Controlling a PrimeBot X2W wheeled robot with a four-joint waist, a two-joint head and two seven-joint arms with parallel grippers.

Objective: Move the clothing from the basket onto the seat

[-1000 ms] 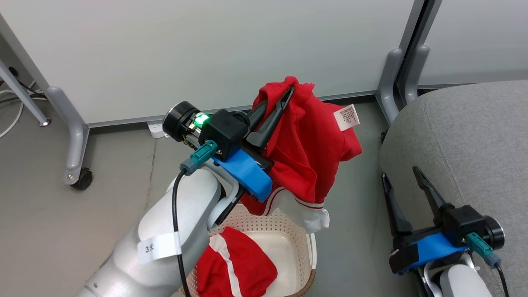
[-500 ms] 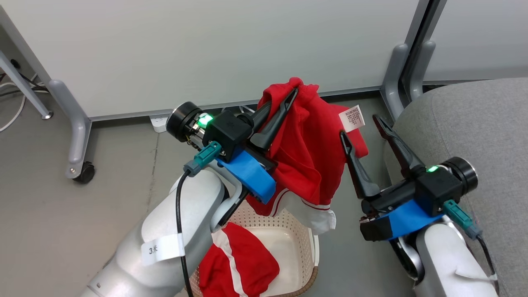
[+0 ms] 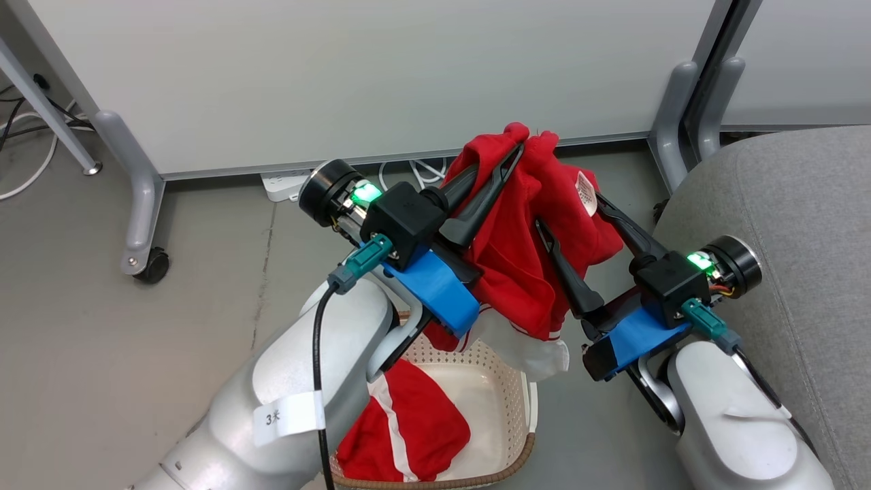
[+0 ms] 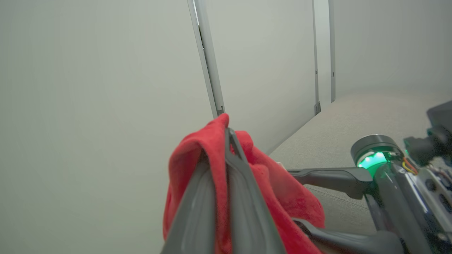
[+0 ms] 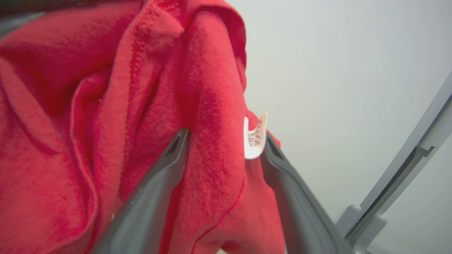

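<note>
Two garments (image 3: 524,272) — one in left claw (image 3: 518,147), other in basket (image 3: 515,408); panels (image 3: 340,82) behind.

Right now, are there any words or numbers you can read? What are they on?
"3", followed by a small mark too tiny to tell: on the white sticker on the left forearm.
Printed lines, too small and blurred to read: on the white tag of the hanging red garment.
No other text can be read.

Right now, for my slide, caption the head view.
Left gripper holds one red garment above the basket while the open right gripper straddles its fold beside the seat.
</note>
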